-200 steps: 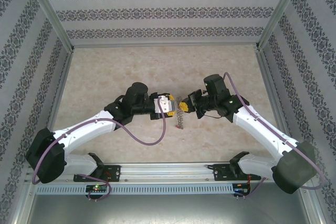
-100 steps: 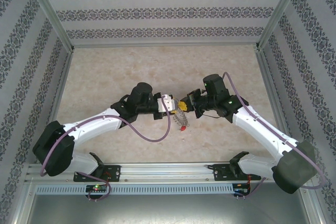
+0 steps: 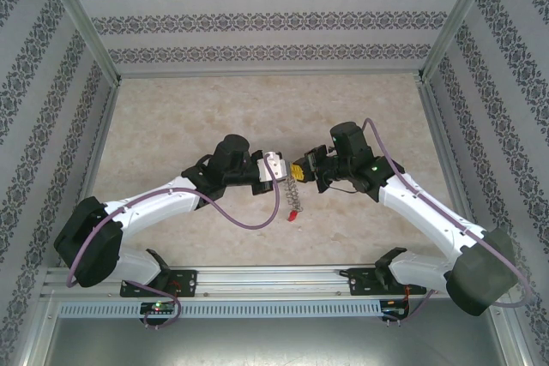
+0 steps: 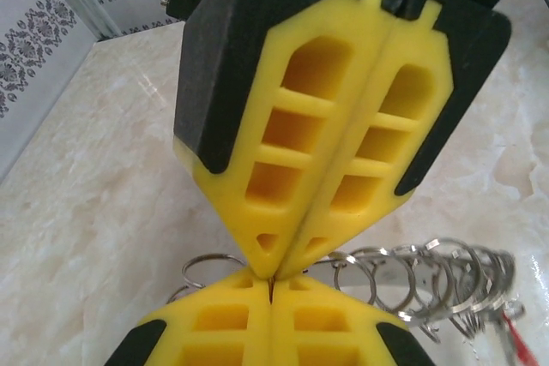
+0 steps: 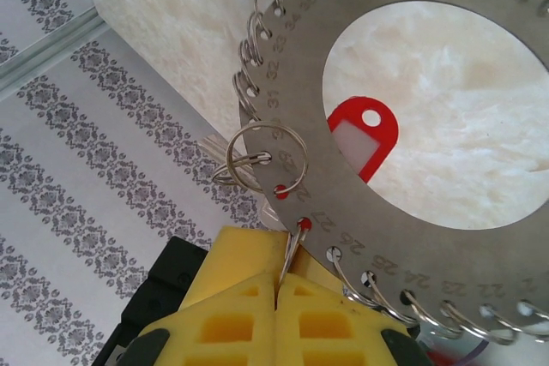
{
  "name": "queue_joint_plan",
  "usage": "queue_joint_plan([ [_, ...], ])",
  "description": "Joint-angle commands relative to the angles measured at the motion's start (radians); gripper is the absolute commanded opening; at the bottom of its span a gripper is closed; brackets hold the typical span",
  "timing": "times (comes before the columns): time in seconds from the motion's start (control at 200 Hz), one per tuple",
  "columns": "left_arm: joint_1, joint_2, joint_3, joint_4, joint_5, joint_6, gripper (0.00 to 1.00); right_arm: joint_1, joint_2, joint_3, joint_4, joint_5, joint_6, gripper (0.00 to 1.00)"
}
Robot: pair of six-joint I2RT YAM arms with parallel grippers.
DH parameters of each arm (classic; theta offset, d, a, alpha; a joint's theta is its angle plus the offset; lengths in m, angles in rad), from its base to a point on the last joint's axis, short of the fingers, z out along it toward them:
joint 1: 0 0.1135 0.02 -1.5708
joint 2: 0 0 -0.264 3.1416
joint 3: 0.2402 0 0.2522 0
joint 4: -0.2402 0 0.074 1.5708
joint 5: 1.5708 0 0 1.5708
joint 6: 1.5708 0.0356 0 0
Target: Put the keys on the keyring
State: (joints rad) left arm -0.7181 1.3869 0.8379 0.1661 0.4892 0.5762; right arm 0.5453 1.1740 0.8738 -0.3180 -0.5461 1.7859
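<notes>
Right now the right gripper [image 5: 277, 285] is squeezing shut on a thin bit of metal at the rim of the keyring [image 5: 287, 109], holding it between the two arms. The left gripper [image 4: 270, 287] is pressing its fingers tight together too, tip to tip with the right one. It is pinching a thin bit of the keyring's metal too. One red key [image 5: 364, 139] is showing through the keyring's big hole. Both arms are meeting over the middle of the table [image 3: 171, 117], with lots of room on every side and the walls [image 3: 51, 83] standing well away.
</notes>
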Motion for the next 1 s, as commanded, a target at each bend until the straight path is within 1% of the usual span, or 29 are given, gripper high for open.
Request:
queue_joint_plan([
  [0.0,0.008,-0.014,0.01,0.032,-0.055,-0.014,0.0,0.018,-0.027,-0.018,0.022,0.013,0.031,0.0],
  [0.065,0.008,-0.017,0.006,0.03,-0.07,-0.018,0.0,0.015,-0.039,-0.031,0.016,0.025,0.039,0.0],
  [0.125,0.008,-0.02,0.003,0.035,-0.089,-0.03,0.0,0.011,-0.05,-0.044,0.011,0.03,0.04,0.09],
  [0.18,0.009,-0.022,0.003,0.036,-0.105,-0.039,0.0,0.005,-0.062,-0.052,0.001,0.04,0.021,0.13],
  [0.235,0.009,-0.023,0.009,0.026,-0.104,-0.041,0.0,-0.001,-0.071,-0.045,-0.02,0.066,-0.049,0.19],
  [0.315,0.009,-0.023,0.031,-0.004,-0.103,-0.048,0.0,-0.014,-0.068,-0.016,-0.075,0.072,-0.178,0.27],
  [0.355,0.009,-0.023,0.038,-0.016,-0.104,-0.054,0.0,-0.023,-0.068,-0.013,-0.064,0.069,-0.263,0.29],
  [0.4,0.009,-0.022,0.045,-0.025,-0.1,-0.057,0.0,-0.031,-0.071,-0.007,-0.052,0.07,-0.363,0.29],
  [0.465,0.012,-0.024,0.056,-0.035,-0.09,-0.065,0.0,-0.037,-0.083,-0.002,0.006,0.066,-0.597,0.24],
  [0.51,0.017,-0.027,0.063,-0.042,-0.069,-0.077,0.0,-0.036,-0.094,0.024,-0.006,0.075,-0.825,0.23],
  [0.575,0.023,-0.03,0.085,-0.072,-0.026,-0.09,0.0,-0.026,-0.118,0.052,-0.038,0.102,-1.171,0.24],
  [0.655,0.028,-0.04,0.111,-0.124,0.043,-0.078,0.0,-0.022,-0.168,0.034,-0.013,0.092,-1.535,0.26],
  [0.724,0.028,-0.044,0.139,-0.183,0.095,-0.059,0.0,-0.023,-0.219,-0.015,0.023,0.018,-1.828,0.25],
  [0.789,0.028,-0.043,0.164,-0.244,0.132,-0.033,0.0,-0.024,-0.252,-0.056,0.016,-0.092,-2.095,0.25],
  [0.844,0.029,-0.046,0.177,-0.274,0.149,-0.02,0.0,-0.031,-0.247,-0.067,-0.006,-0.123,-2.21,0.25],
  [0.889,0.029,-0.049,0.182,-0.287,0.164,-0.013,0.0,-0.042,-0.23,-0.059,-0.048,-0.176,-2.303,0.25],
  [0.994,0.029,-0.048,0.201,-0.308,0.206,-0.008,0.0,-0.049,-0.199,-0.044,-0.1,-0.213,-2.417,0.27],
])
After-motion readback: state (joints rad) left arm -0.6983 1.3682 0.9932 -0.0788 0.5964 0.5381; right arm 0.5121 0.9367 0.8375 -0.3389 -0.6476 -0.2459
